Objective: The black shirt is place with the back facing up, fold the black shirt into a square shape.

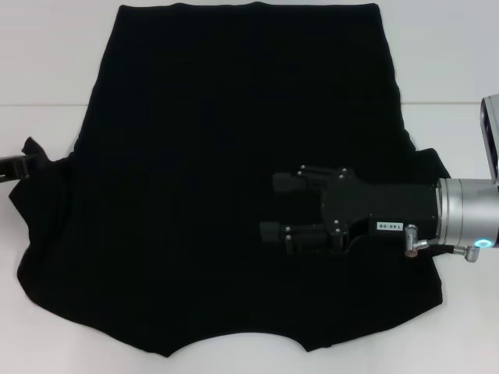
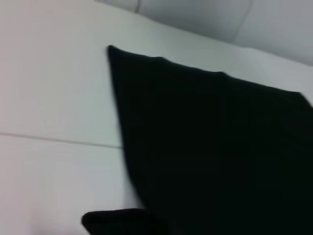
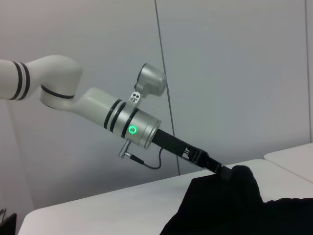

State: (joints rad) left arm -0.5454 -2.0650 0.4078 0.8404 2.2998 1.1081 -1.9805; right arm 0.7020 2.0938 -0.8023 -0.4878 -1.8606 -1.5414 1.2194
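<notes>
The black shirt (image 1: 195,195) lies spread flat on the white table (image 1: 47,62), plain side up, hem at the far edge and neckline at the near edge. My right gripper (image 1: 269,206) hovers over the shirt's right half, pointing left, open and holding nothing. At the far left edge my left gripper (image 1: 17,165) meets the left sleeve (image 1: 35,152). In the right wrist view the left gripper (image 3: 224,172) is closed on a raised bunch of that sleeve (image 3: 242,178). The left wrist view shows the shirt (image 2: 220,147) running off across the table.
Bare white table (image 1: 460,78) surrounds the shirt on the left, right and far sides, with a seam line (image 1: 47,107) across it. A grey wall (image 3: 234,73) stands behind the left arm (image 3: 132,127).
</notes>
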